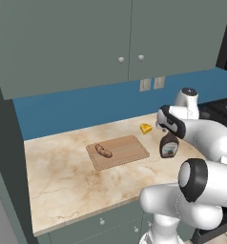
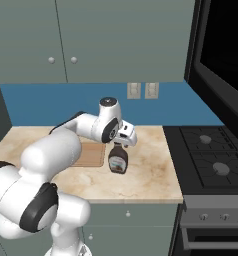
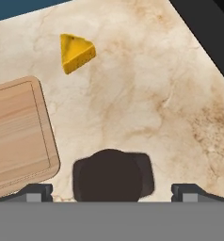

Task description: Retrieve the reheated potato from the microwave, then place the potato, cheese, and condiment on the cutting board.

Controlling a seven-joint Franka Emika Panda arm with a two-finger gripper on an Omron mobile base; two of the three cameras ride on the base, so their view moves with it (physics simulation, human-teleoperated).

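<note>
Resting on the cutting board (image 1: pixel 119 152), the potato (image 1: pixel 104 151) lies alone.

No readable text, brand or number is showing anywhere. The condiment (image 2: pixel 118 160) is wearing a pale label, but its markings are too small and blurred to be read in either base view. The two wall outlets (image 2: pixel 142 90) above the tabletop (image 2: pixel 146 170) are carrying no writing that can be made out.
</note>
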